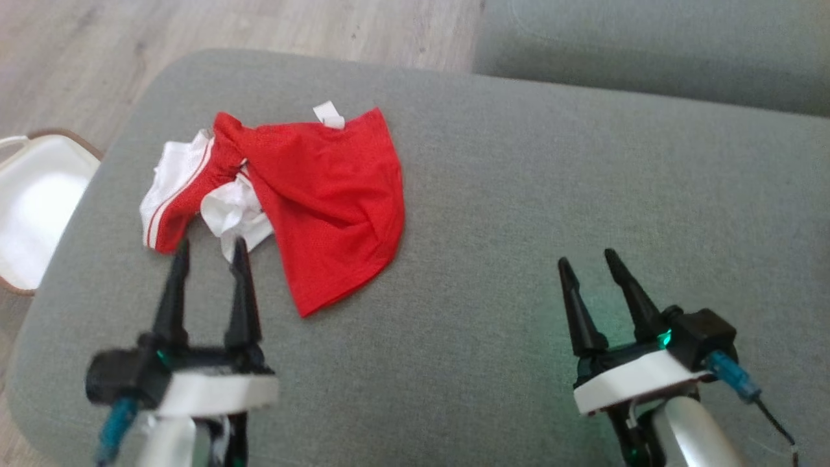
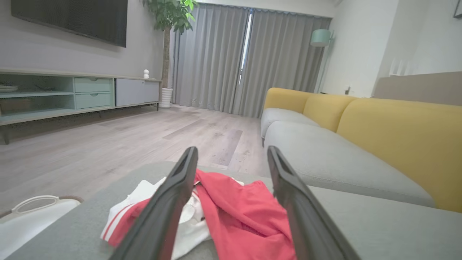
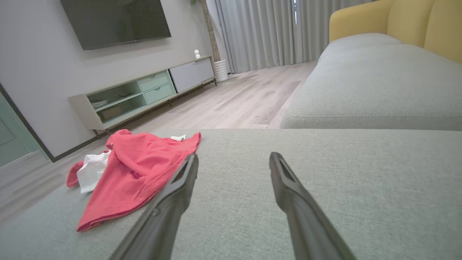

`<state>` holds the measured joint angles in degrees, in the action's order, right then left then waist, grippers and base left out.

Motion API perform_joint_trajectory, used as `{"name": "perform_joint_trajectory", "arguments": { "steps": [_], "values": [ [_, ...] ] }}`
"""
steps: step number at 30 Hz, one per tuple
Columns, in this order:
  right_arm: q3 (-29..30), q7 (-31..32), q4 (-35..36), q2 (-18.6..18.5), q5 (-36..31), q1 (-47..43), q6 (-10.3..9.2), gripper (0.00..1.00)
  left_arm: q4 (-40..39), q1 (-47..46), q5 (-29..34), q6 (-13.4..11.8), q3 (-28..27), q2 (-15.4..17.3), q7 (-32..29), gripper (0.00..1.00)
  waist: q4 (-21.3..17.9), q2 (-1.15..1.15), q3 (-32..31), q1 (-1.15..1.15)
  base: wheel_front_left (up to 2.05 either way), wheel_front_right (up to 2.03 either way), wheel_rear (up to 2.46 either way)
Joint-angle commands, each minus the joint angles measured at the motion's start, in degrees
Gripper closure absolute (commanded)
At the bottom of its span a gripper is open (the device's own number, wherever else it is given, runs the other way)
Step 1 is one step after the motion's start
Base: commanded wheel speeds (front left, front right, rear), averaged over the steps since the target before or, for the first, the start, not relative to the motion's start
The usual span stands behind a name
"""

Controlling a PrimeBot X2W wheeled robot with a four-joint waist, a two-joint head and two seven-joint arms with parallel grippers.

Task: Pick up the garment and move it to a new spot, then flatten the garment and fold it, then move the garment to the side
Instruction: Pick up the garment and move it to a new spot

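1. Item: garment (image 1: 324,201), red mesh with white striped trim and a white inner layer. It is found crumpled on the left half of the grey cushion (image 1: 551,181), with the trimmed end bunched toward the cushion's left edge and a white label showing at the far hem.
2. Condition of item: not flattened, not folded. Layers are twisted over one another and one red panel is spread loosely toward the near side.
3. Progress, as judged: the task is taken to be at its outset. No part of the garment is lifted. Pick-up, relocation, flattening, folding and the final move aside are all left to be done.
4. Left gripper (image 1: 211,242): fingers are spread wide and nothing is grasped. The tips are placed at the near edge of the white bunched part; whether cloth is touched cannot be told.
5. Right gripper (image 1: 587,257): fingers are spread wide and nothing is held. It is stationed over bare cushion, well apart from the garment, on its right.
6. Adjacent: a white container (image 1: 39,201) is noted on the floor beside the cushion's left edge.
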<state>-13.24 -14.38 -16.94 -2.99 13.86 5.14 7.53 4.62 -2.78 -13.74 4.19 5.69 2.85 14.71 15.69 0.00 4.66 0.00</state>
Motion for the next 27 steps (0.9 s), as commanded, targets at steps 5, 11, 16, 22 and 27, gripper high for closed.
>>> {"name": "perform_joint_trajectory", "arguments": {
  "steps": [5, 11, 16, 22, 27],
  "values": [
    [0.7, -0.6, 3.2, 0.1, -1.9, 3.9, -0.04, 0.00, 4.2, -11.9, 1.7, 1.7, -4.5, 4.6, 0.1, 0.00, -2.2, 0.00, 4.9, 0.00, 0.00, 0.00, 0.00],
    [2.3, -0.6, 4.4, 0.1, -3.1, 6.1, -0.04, 0.00, 16.4, -24.5, 2.2, 2.6, -3.4, 11.7, -9.0, 0.00, -3.9, 0.00, 9.0, 0.00, 0.00, 0.00, 0.00],
    [2.5, -0.6, 5.3, 0.1, -4.0, 7.2, -0.04, 0.00, 27.0, -32.5, -0.4, 3.2, -0.5, 15.6, -18.0, 0.00, -5.5, 0.00, 11.7, 0.00, 0.00, 0.00, 0.00],
    [3.5, -0.6, 7.1, 0.1, -4.6, 8.4, -0.04, 0.00, 34.1, -38.6, -7.6, 3.3, 7.7, 19.2, -27.2, 0.00, -7.2, 0.00, 15.1, 0.00, 0.00, 0.00, 0.00],
    [3.9, -0.6, 8.1, 0.1, -5.2, 9.1, -0.04, 0.00, 37.2, -40.9, -12.8, 3.3, 12.1, 21.6, -32.4, 0.00, -8.4, 0.00, 16.9, 0.00, 0.00, 0.00, 0.00]
  ]
}}
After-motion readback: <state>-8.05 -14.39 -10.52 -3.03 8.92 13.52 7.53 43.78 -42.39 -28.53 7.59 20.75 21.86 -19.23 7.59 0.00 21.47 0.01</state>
